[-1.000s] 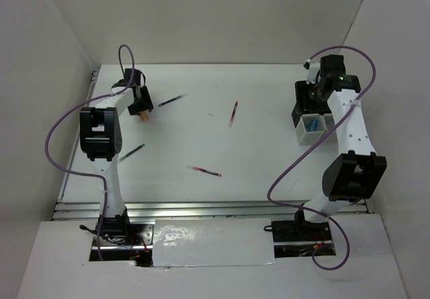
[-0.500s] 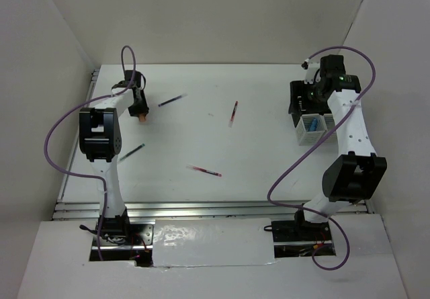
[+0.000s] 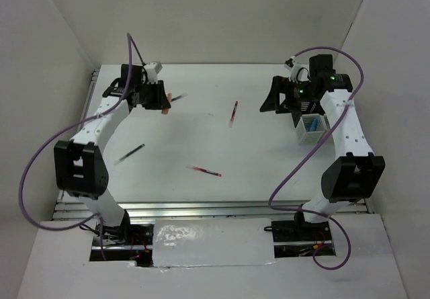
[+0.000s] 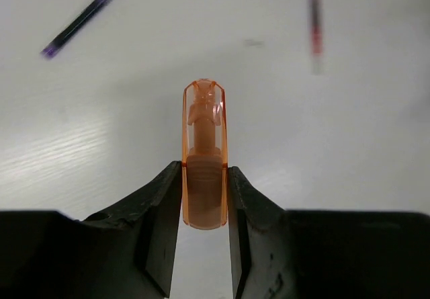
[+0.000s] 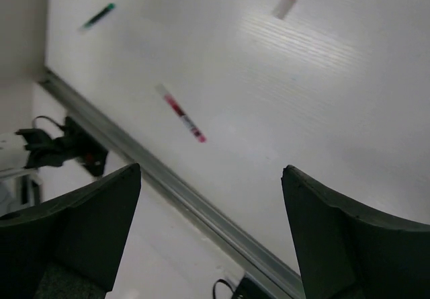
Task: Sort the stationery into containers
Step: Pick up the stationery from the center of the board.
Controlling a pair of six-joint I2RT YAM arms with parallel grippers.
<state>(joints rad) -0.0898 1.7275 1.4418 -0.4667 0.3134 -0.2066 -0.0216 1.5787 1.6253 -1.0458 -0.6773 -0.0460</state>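
My left gripper (image 3: 162, 102) is shut on the orange piece (image 3: 168, 105) and holds it above the far left of the table. In the left wrist view the clear orange piece (image 4: 204, 152) stands upright between the fingertips of the gripper (image 4: 205, 193). My right gripper (image 3: 271, 102) is open and empty, out over the table to the left of the containers. Only a white slatted bin (image 3: 310, 128) shows clearly; black bins are mostly hidden behind the arm. Pens lie scattered: a red one (image 3: 233, 113), another red one (image 3: 203, 171), two dark ones (image 3: 130, 152).
A dark pen (image 4: 84, 17) and a red pen (image 4: 314, 20) lie beyond the orange piece. The right wrist view, past its gripper (image 5: 211, 170), shows a red pen (image 5: 183, 114), a dark pen (image 5: 97, 15) and the table's metal front rail (image 5: 168, 191). White walls enclose the table.
My left gripper has lifted and swung right with the orange piece. My right gripper has moved left, away from the bins and out over the table.
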